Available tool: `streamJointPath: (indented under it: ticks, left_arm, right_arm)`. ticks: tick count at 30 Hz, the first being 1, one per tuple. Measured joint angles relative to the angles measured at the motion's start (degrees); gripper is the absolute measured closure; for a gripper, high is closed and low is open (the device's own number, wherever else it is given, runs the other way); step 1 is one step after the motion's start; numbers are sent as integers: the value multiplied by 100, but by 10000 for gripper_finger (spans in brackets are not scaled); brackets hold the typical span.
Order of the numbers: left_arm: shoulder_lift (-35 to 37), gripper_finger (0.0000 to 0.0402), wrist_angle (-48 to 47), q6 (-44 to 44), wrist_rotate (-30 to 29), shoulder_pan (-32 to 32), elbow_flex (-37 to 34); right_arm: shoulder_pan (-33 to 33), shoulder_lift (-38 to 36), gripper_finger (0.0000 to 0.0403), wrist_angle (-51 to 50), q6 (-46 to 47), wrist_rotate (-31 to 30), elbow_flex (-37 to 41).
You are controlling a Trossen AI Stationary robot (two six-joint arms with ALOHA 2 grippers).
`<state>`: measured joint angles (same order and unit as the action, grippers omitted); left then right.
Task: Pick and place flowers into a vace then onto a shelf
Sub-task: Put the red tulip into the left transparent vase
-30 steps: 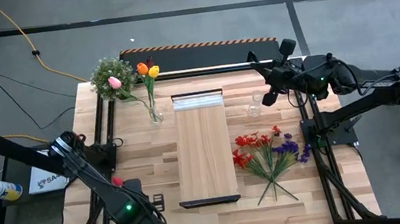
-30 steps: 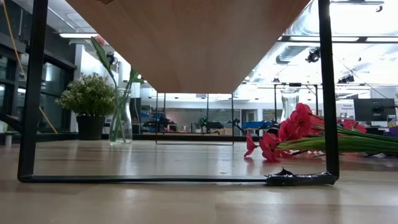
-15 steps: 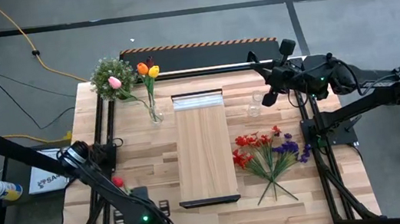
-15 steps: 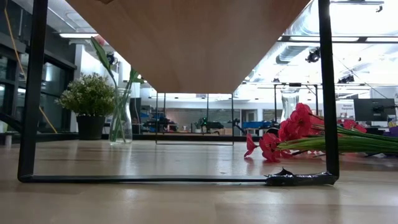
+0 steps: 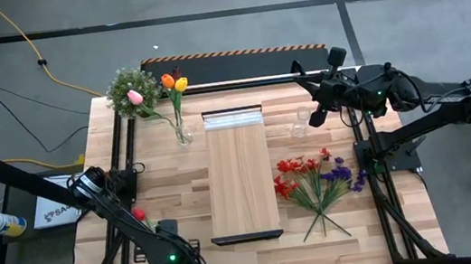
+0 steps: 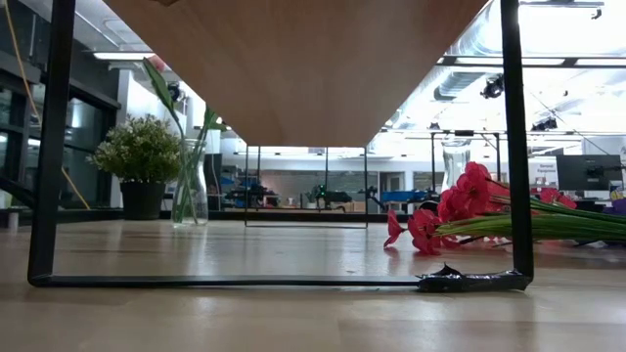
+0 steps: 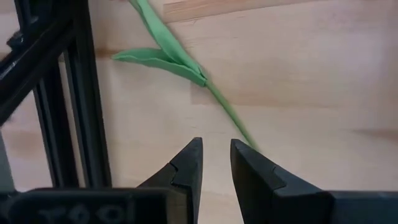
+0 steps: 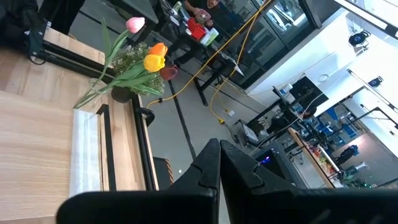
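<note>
Fingers of the left gripper (image 7: pixel 214 163) slightly apart above a tulip stem (image 7: pixel 231 117) (black frame rail (image 7: pixel 78 93) just beside).

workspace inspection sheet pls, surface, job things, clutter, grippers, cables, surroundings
surface: wooden table, shelf standing at its middle.
job's things: tulips in a glass vase; red and purple flowers lying right of the shelf; a red tulip lying by the left arm; an empty vase.
clutter: potted plant at the far left corner.
grippers: left gripper slightly open over a green stem; right gripper shut, near the empty vase.
cables: yellow cable on the floor.
surroundings: grey floor, striped tape.
</note>
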<state>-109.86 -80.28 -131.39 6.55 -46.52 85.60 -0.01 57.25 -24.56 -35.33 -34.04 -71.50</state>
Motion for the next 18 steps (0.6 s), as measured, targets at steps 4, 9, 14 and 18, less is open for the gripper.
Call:
streamJointPath:
  ticks: [4,9,14,18]
  left_arm:
    - [0,284,34,16,-2,0,0]
    - [-23,284,80,-694,-449,-83,-11]
    - [-68,284,495,-1354,-236,-413,-249]
    - [-77,284,859,-1461,-115,-565,-454]
  right_arm:
    - [0,0,402,2,0,0,2]
    - [0,-1,402,2,0,0,0]
    - [0,-1,402,3,-1,0,0]
    - [0,-2,402,2,0,0,0]
